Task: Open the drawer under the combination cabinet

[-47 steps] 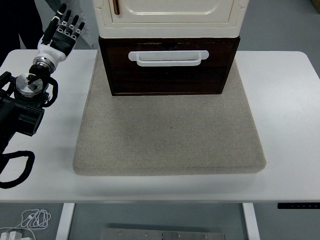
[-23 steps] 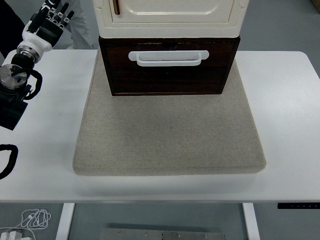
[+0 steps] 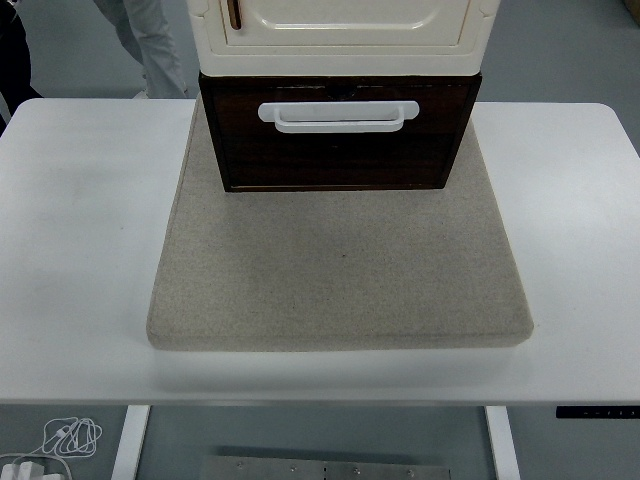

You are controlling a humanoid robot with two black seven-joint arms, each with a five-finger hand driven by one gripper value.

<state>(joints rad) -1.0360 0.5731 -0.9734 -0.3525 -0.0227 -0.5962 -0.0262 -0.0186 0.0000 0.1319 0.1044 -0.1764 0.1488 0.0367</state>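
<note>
Dark wooden drawer (image 3: 338,145) with a white handle (image 3: 337,116) at its front, seated under the cream cabinet (image 3: 345,35) at the far middle of the white table (image 3: 80,240), front face flush with the cabinet. Resting on a grey felt mat (image 3: 338,265). Neither robot hand nor arm anywhere in view, so finger state cannot be told; only a person's legs (image 3: 150,45) beyond the far left edge.

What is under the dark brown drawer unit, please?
The dark drawer unit stands on a beige mat, which lies on the white table. The mat and table directly beneath it are covered. The cream cabinet sits on top.
</note>
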